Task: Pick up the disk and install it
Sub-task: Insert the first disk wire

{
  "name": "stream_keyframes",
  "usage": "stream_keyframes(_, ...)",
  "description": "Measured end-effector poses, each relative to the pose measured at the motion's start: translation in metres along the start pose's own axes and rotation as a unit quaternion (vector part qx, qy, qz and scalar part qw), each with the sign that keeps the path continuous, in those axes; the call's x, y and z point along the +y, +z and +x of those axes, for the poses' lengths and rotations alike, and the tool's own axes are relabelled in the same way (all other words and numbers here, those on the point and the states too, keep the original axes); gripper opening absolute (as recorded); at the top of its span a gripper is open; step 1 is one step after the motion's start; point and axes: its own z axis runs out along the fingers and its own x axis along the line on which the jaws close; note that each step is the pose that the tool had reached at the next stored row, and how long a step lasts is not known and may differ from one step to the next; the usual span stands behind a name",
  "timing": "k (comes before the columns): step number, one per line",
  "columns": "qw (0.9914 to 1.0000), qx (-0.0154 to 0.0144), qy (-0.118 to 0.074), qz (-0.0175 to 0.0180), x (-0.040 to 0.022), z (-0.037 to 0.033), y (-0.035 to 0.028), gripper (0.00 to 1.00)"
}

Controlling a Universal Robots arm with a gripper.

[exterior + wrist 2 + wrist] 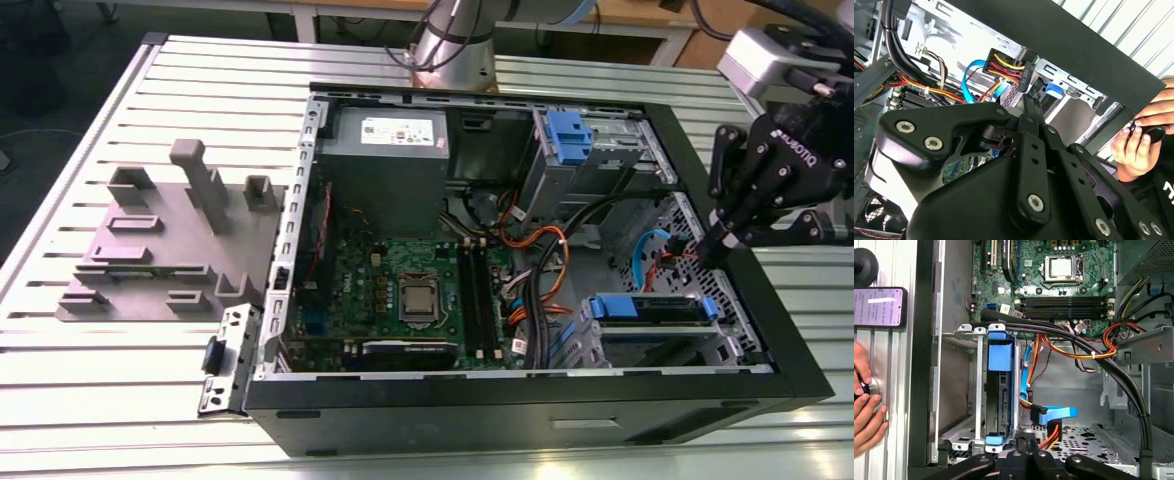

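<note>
Your gripper (722, 240) hangs over the open computer case (534, 405), at the exterior view's right, just above the case's wall. Its fingers (1026, 442) are pressed together, clenched on nothing that you can see.

The disk (999, 390) already sits in its metal bay (961, 385) inside the case, standing on edge with its blue frame showing at both ends. In the exterior view you find it (650, 308) low in the case at that view's right, just below the gripper, blue frame facing up. The fingertips are near the blue cable and its connector; they do not touch the disk.

A flat blue cable (1056, 412) and a bundle of red, yellow and orange wires (1074, 352) lie just beside the bay. The motherboard (400, 290) fills the middle of the case, and a grey power supply box (387, 140) sits at the far end.

A person's hands (864, 410) rest on the ribbed table (107, 360) outside the case wall, near a phone (879, 306). A grey fixture block (160, 240) stands on the table at the exterior view's left.
</note>
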Motion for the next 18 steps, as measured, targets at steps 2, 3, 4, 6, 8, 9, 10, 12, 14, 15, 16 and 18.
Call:
stream_keyframes(2,0.99999,0.0034,0.0,0.0,-0.0003,-0.0026,0.0,0.11)
stream_keyframes(3,0.99999,0.0053,0.0,0.0,-0.0004,-0.0038,0.0,0.11)
stream_keyframes(4,0.99998,0.0068,0.0,0.0,-0.0005,-0.0046,0.0,0.17)
stream_keyframes(6,0.99997,0.0082,0.0,0.0001,-0.0005,-0.005,0.0,0.17)
stream_keyframes(8,0.99997,0.0083,0.0,0.0,-0.0005,-0.005,0.0,0.24)
stream_keyframes(9,0.99996,0.0084,0.0,0.0,-0.0006,-0.0051,0.0,0.24)
stream_keyframes(10,0.99996,0.0084,0.0,0.0001,-0.0005,-0.0051,0.0,0.25)
stream_keyframes(12,0.99996,0.0086,0.0,0.0001,-0.0005,-0.0051,0.0,0.31)
stream_keyframes(14,0.99995,0.0095,0.0,0.0001,-0.0005,-0.0052,0.0,0.31)
stream_keyframes(15,0.99994,0.0106,-0.001,0.0002,-0.0005,-0.0054,0.0,0.38)
stream_keyframes(16,0.99993,0.0116,-0.001,0.0003,-0.0005,-0.0056,0.0001,0.38)
stream_keyframes(18,0.9999,0.0141,-0.003,0.0005,-0.0007,-0.0065,0.0007,0.38)
